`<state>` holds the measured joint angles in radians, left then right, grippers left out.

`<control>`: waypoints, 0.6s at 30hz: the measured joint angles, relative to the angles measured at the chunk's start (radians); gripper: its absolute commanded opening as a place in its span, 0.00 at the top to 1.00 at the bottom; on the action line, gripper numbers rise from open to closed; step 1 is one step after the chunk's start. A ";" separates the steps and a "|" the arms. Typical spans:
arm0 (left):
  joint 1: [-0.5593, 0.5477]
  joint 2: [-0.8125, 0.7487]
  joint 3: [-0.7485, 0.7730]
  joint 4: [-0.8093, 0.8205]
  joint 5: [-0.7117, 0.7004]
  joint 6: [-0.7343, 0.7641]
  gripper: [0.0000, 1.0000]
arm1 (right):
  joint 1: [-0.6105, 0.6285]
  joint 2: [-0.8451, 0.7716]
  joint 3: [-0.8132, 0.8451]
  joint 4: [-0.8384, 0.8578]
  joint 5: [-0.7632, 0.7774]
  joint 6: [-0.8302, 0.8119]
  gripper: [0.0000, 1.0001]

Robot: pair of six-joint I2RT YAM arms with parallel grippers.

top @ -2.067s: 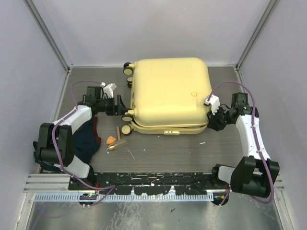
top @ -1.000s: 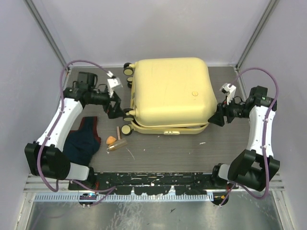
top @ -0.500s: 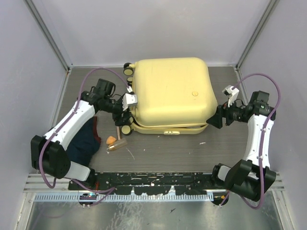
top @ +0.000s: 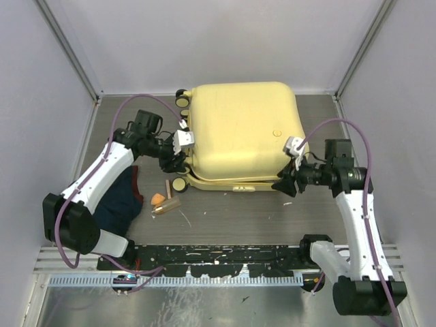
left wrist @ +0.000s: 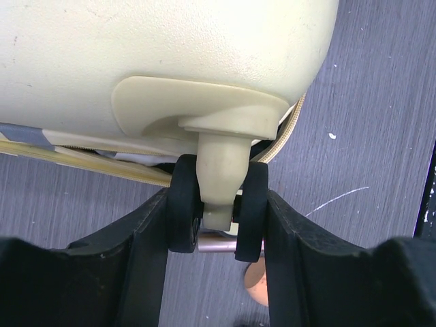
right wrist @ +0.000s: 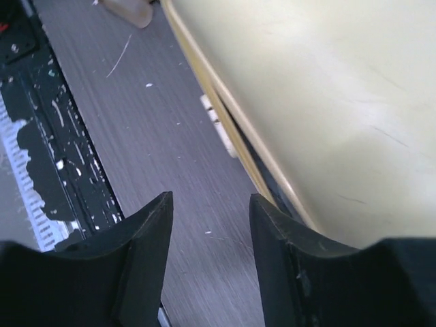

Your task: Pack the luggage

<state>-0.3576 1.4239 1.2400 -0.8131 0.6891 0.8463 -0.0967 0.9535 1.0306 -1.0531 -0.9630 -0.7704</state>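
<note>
Top external view: one luggage is seen lying flat mid-table. Two grippers are counted. The left gripper is clamped on one twin wheel. The right gripper is held apart, empty, beside the near-right corner.

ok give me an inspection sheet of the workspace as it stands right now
surface: grey table, scuffed, with pale scratches
job's things: pale-yellow luggage lying flat, lid down, with a thin gap along the near seam
clutter: dark blue cloth, orange piece and small tube left of the luggage; white scrap near its right corner
grippers: left pincer closed around the caster wheel; right pincer open at the near-right corner, holding nothing
cables: purple cable looping over each arm, not snagged
surroundings: pale walls; black rail along the near edge
</note>
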 measured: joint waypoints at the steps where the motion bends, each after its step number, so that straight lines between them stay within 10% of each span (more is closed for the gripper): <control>1: 0.000 -0.001 0.003 -0.002 0.000 0.001 1.00 | 0.044 -0.029 -0.020 0.016 0.016 0.011 0.54; 18: 0.066 -0.003 0.140 -0.161 0.073 0.051 1.00 | 0.472 -0.116 -0.288 0.275 0.265 0.014 0.59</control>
<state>-0.2920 1.4208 1.3796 -0.9741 0.7620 0.8978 0.3756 0.8375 0.7422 -0.7780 -0.6979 -0.7563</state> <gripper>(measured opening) 0.491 0.370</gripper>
